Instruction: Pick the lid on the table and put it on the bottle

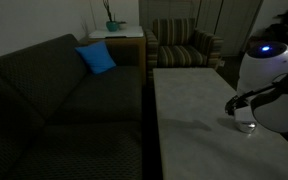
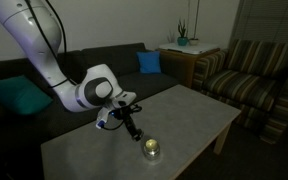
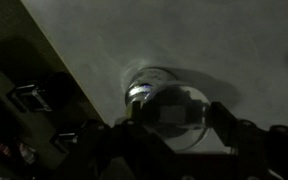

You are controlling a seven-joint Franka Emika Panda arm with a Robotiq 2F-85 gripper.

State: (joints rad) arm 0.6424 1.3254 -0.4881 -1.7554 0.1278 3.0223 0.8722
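Observation:
The bottle (image 2: 152, 150) is a short squat glassy container standing on the pale marble table (image 2: 184, 115); it also shows as the bottle (image 1: 247, 126) near the table's edge. My gripper (image 2: 138, 134) hangs just above and beside it, angled down. In the wrist view the gripper (image 3: 172, 122) is shut on the lid (image 3: 170, 108), a round flat disc held between the two dark fingers (image 3: 220, 118). The bottle's shiny rim (image 3: 141, 91) peeks out from behind the lid at its upper left. The room is dim and details are faint.
A dark sofa (image 1: 54, 90) with a blue cushion (image 1: 96, 58) runs along one side of the table. A striped armchair (image 1: 184, 45) and a side table with a plant (image 1: 112, 28) stand beyond. The table edge (image 3: 74, 90) crosses the wrist view diagonally.

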